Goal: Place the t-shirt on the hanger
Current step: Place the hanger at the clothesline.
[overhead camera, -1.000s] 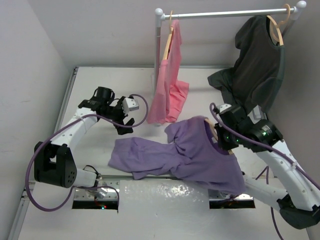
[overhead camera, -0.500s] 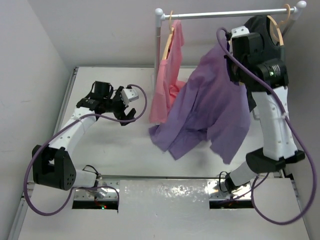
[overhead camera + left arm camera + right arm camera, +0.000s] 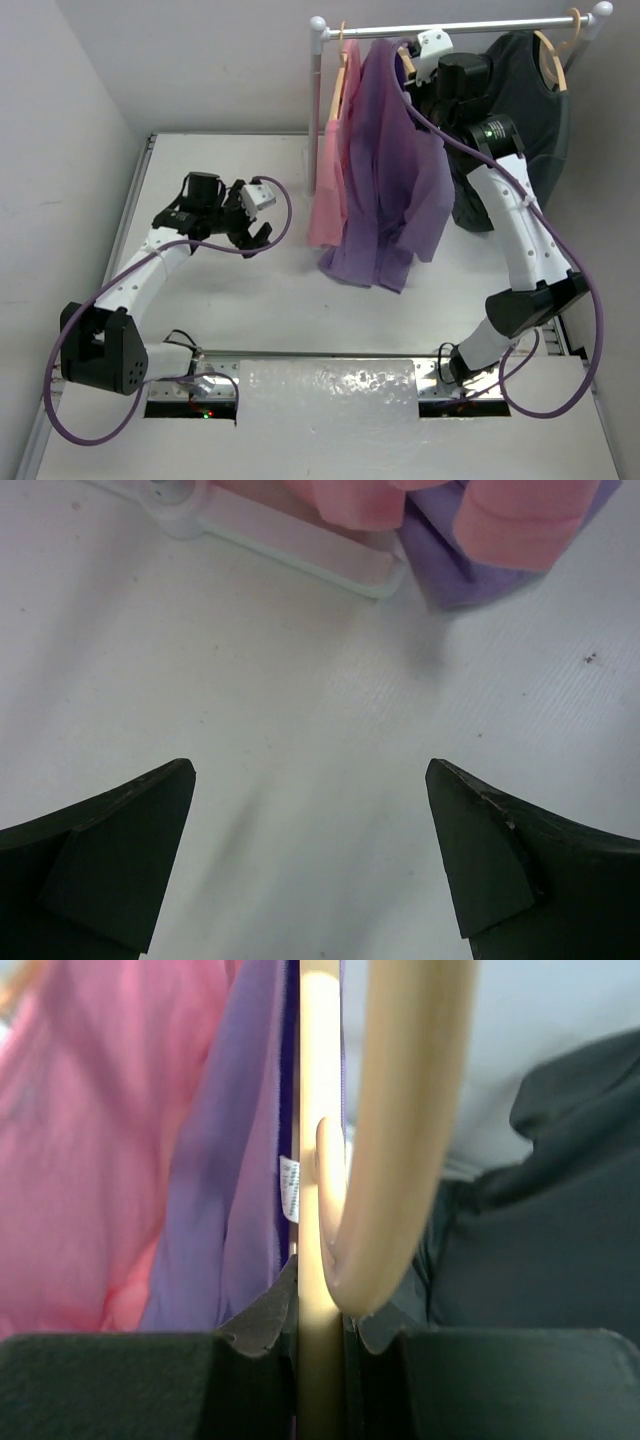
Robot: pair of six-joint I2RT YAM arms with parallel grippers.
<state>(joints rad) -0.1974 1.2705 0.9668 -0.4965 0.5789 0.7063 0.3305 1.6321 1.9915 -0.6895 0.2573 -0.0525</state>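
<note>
The lavender t-shirt (image 3: 385, 180) hangs up at the rail (image 3: 470, 27), between the pink shirt (image 3: 335, 150) and the dark grey shirt (image 3: 520, 110). Its hem trails just above the table. My right gripper (image 3: 418, 62) is raised to the rail and shut on the tan wooden hanger (image 3: 320, 1160), which carries the t-shirt (image 3: 225, 1160). The curved hook (image 3: 400, 1110) rises right in front of the right gripper (image 3: 322, 1295). I cannot tell whether the hook rests on the rail. My left gripper (image 3: 250, 228) is open and empty low over the table (image 3: 310, 770), left of the shirts.
The pink shirt and the dark grey shirt each hang on their own hanger. The rack's white post (image 3: 318, 110) stands behind the pink shirt, and its base (image 3: 300, 565) shows ahead of my left gripper, with pink (image 3: 500, 520) and purple (image 3: 450, 575) cloth beside it.
My right arm has swung up and left from the table, lifting the t-shirt on its hanger to the rail beside the pink shirt. My left gripper has stayed nearly still, open.
</note>
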